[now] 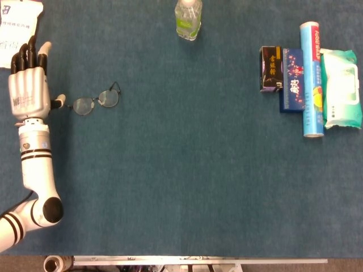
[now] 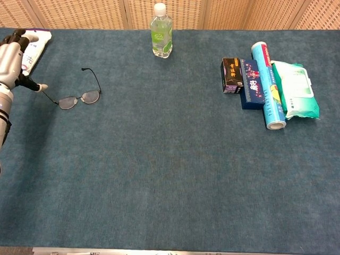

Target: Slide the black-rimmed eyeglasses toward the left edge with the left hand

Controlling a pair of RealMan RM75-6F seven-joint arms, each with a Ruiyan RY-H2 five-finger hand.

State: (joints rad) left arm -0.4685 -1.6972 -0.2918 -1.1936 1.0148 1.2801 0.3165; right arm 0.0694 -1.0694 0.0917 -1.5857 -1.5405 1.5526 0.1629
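The thin, round-lensed glasses (image 1: 96, 101) are laid flat on the blue felt-like table (image 1: 181, 181) near its left edge. The left hand (image 1: 27, 82) is held open beside them, fingers straight, its thumb tip touching one wire temple. The right hand is not shown.

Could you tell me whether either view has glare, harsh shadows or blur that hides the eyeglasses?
Head view: even light, slightly soft; the eyeglasses read clearly beside the left hand. Chest view: sharper, no glare; the thin frame shows faintly against the table.
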